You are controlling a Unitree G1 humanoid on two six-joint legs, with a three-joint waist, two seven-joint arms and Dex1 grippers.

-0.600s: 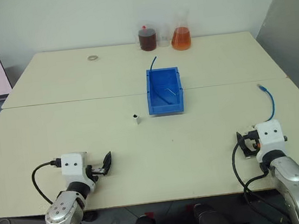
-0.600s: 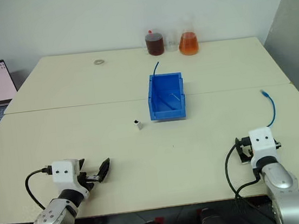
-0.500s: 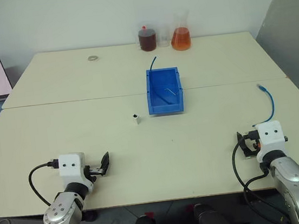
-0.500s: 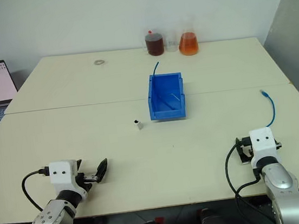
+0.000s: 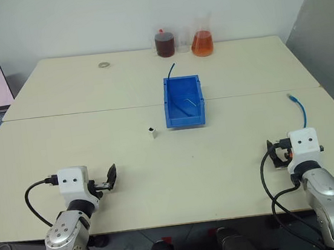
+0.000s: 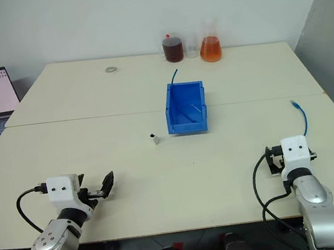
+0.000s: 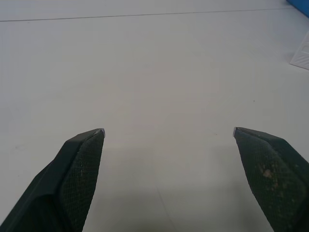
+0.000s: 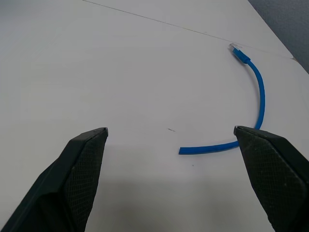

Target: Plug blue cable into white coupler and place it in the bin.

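Both hands hover low over the near edge of the pale surface, the left hand and the right hand each with fingers spread wide apart and empty. The blue cable lies curved on the surface just ahead of the right hand. The white coupler stands mid-surface, near the blue bin, beside its front left corner.

My left tool hangs low at seven o'clock, fingers spread wide, gripping nothing. My right tool sits at four o'clock, equally wide, empty, both pointing forward.
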